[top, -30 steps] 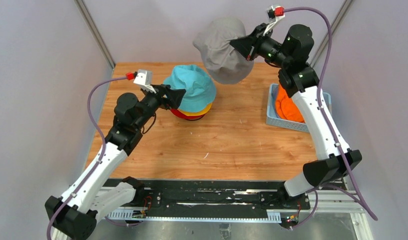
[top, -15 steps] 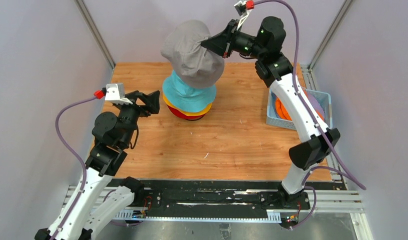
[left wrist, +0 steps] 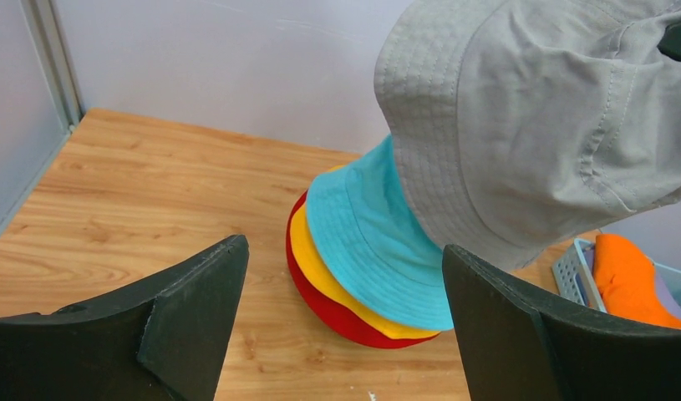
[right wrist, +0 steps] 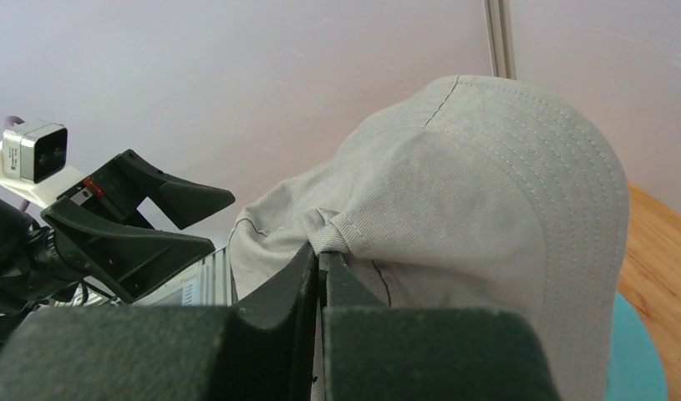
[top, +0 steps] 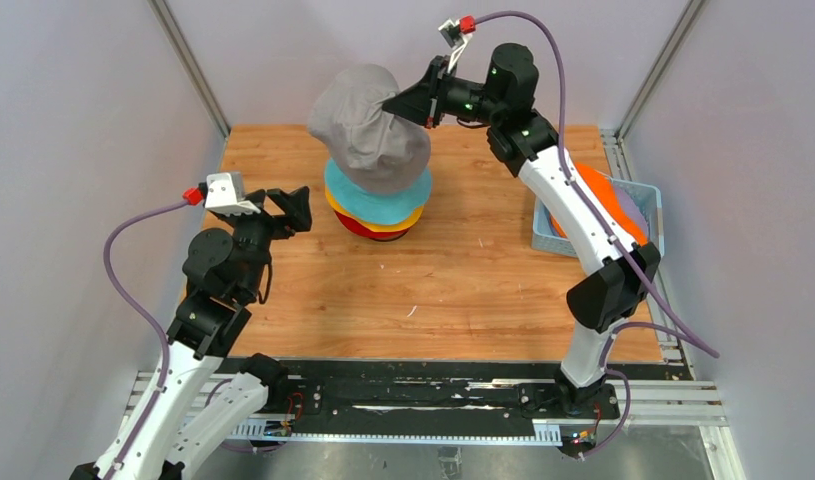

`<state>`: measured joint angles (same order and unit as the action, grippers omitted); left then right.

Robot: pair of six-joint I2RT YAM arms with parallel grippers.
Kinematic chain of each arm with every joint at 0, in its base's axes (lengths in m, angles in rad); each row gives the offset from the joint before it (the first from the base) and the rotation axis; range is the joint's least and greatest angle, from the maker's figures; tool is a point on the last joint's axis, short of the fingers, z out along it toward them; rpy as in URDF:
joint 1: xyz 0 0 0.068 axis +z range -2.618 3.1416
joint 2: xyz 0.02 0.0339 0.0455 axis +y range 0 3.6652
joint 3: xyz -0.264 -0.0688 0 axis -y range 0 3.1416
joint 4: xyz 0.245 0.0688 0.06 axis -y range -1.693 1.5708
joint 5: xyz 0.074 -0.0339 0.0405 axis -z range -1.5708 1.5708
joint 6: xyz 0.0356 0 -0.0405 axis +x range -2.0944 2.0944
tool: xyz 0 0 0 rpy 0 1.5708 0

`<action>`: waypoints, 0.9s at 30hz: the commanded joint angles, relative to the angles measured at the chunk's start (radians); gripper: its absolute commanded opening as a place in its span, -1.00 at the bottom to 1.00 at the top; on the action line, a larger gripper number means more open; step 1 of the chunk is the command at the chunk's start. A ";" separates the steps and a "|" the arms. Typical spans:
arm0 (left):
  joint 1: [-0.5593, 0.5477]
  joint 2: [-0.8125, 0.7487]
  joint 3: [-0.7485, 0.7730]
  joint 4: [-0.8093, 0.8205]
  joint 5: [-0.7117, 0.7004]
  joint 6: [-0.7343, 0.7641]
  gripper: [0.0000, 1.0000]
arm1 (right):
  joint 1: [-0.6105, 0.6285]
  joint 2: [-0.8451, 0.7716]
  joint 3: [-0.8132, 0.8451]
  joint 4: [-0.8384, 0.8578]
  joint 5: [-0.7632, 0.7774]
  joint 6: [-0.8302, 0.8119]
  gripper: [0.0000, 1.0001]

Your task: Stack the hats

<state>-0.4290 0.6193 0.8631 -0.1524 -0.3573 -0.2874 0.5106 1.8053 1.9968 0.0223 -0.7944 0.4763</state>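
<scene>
Left gripper (top: 295,208) stands released, jaws wide and empty, near-left of the stack and apart from it. The stack sits at the far middle of the table (top: 463,270): red hat (top: 366,230) at the bottom, yellow hat (top: 385,222) on it, teal hat (top: 383,198) on top. Grey hat (top: 368,130) hangs tilted over the teal crown, leaning far-left, opening downward; contact cannot be confirmed. Right gripper (top: 395,103) is clenched on a fold at its right side. Judgement: the hat needs lowering and centring toward the near right.
</scene>
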 commanded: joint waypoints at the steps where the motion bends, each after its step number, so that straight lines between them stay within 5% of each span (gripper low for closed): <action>1: -0.005 -0.009 -0.011 0.008 -0.030 0.013 0.81 | 0.014 0.030 0.017 0.024 0.012 0.004 -0.99; 25: -0.005 0.034 -0.033 0.062 -0.025 0.005 0.81 | -0.069 0.257 0.140 0.010 0.064 0.014 -0.99; 27: -0.006 0.050 -0.042 0.085 -0.023 0.001 0.82 | -0.076 0.285 0.167 0.011 0.044 0.019 -0.77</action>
<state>-0.4290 0.6430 0.8440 -0.1341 -0.3710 -0.2813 0.4606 2.0518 2.0796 0.0002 -0.7387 0.4797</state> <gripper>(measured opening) 0.907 0.021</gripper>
